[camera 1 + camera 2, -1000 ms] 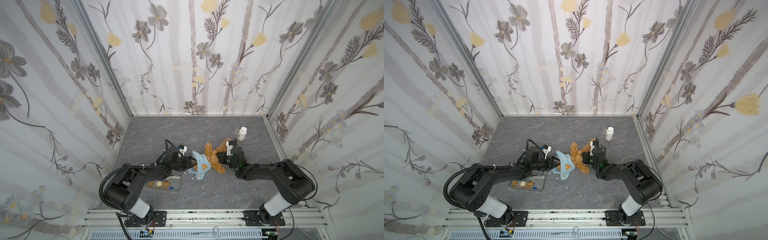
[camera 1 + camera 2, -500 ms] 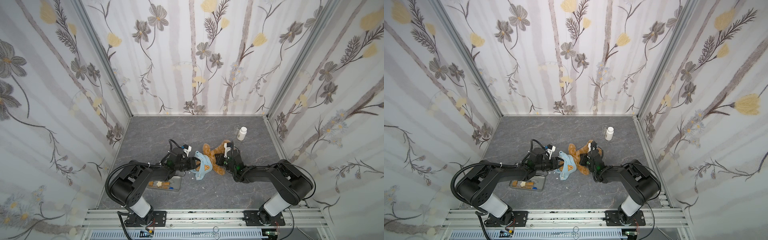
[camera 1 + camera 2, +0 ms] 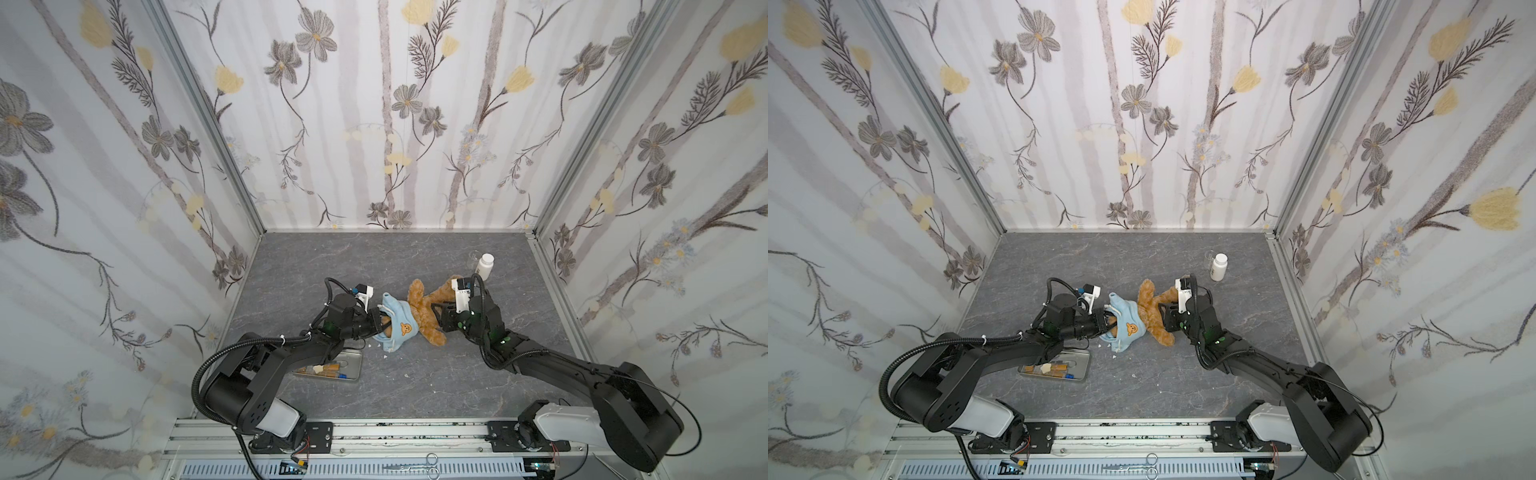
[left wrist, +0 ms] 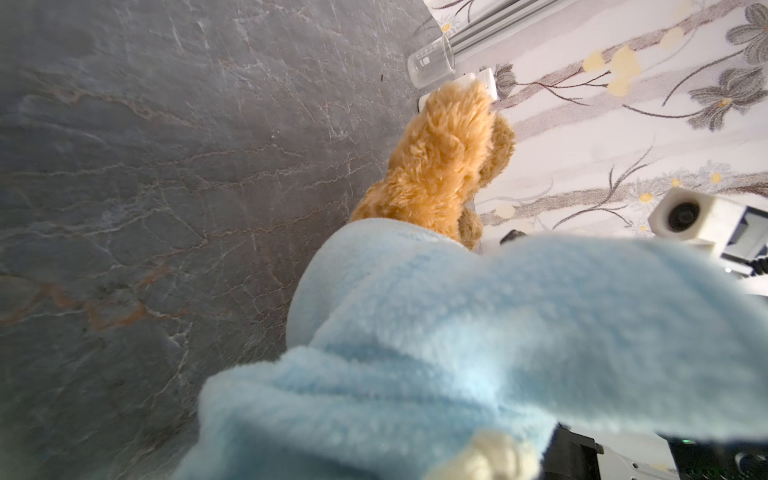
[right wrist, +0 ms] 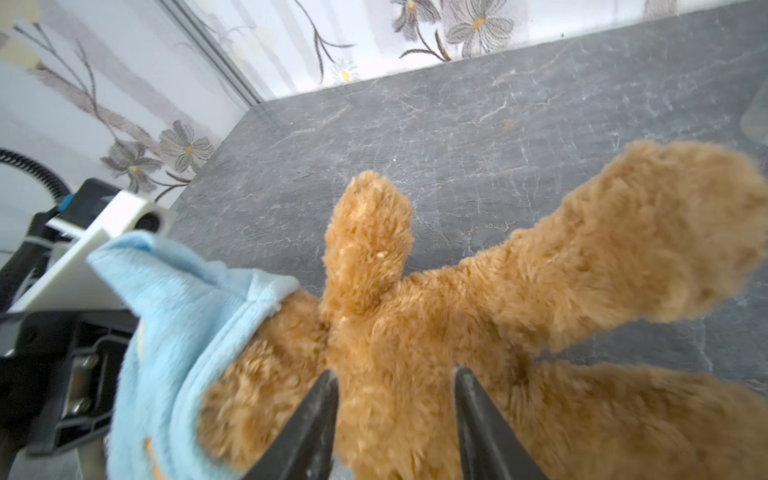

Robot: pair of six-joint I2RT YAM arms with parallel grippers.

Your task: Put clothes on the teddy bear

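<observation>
The teddy bear lies on the grey floor, legs spread toward the back right. A light blue shirt with an orange bear emblem covers its head and upper body. My left gripper reaches into the shirt's left side and is shut on the fabric. In the left wrist view the shirt hides the jaws. My right gripper stands open at the teddy bear's lower body, its dark fingers apart with fur between them.
A white bottle and a clear beaker stand at the back right, close to the bear's foot. A metal tray with small items lies under the left arm. Scissors rest on the front rail. Patterned walls close three sides.
My left gripper moved slightly left and shut on the shirt, which now sits slightly further left. My right gripper's jaws opened off the bear.
</observation>
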